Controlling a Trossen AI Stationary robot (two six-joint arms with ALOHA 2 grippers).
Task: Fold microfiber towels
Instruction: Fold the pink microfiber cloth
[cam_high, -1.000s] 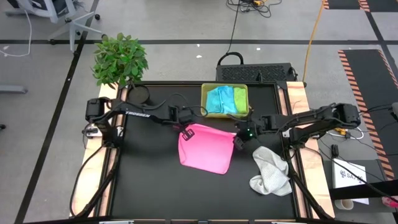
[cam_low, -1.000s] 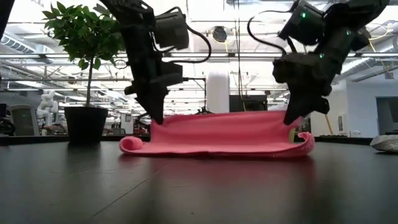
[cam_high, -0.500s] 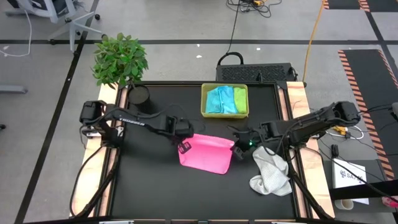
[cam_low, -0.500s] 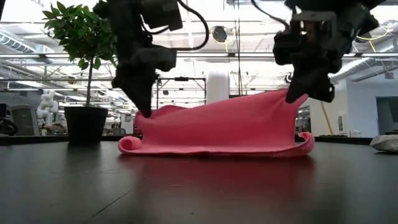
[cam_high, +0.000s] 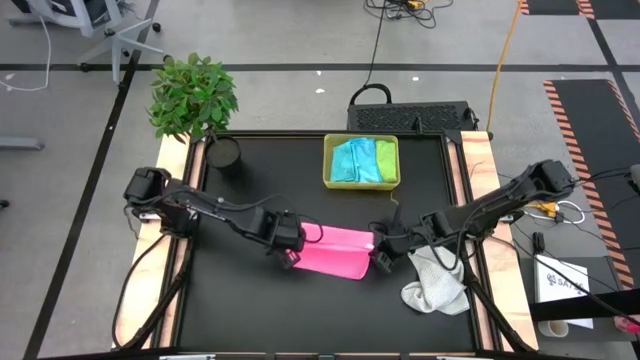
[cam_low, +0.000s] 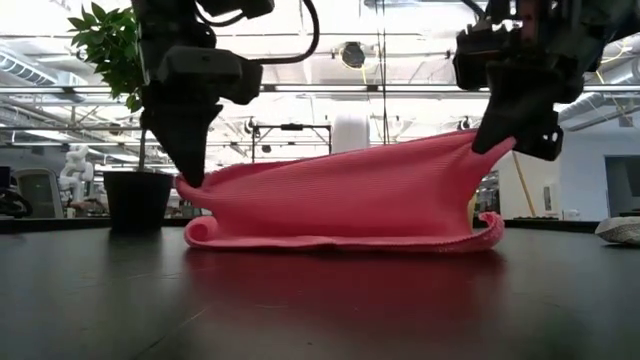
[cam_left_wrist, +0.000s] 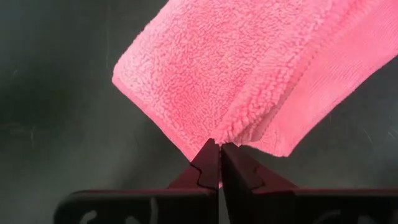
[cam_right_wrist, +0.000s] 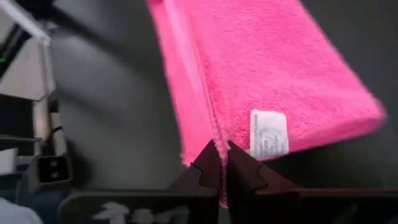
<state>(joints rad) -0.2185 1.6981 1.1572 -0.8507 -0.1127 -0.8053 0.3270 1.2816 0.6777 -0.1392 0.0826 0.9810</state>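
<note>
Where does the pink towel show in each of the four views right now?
High view: pink towel at mid-table, between left gripper and right gripper.
Low view: centre, corners lifted.
Left wrist view: above the fingers.
Right wrist view: above the fingers.
Shared landmark: the black table.

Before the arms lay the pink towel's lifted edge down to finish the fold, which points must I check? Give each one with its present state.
1. Left gripper shut on pink towel corner: ok.
2. Right gripper shut on the other corner: ok.
3. Lifted edge level between the grippers: not ok; in the low view the right side is higher.
4. Lower layer flat on table: not ok; its ends curl.
5. White towel apart from pink towel: cannot tell.
6. Tray away from fold: ok.
</note>
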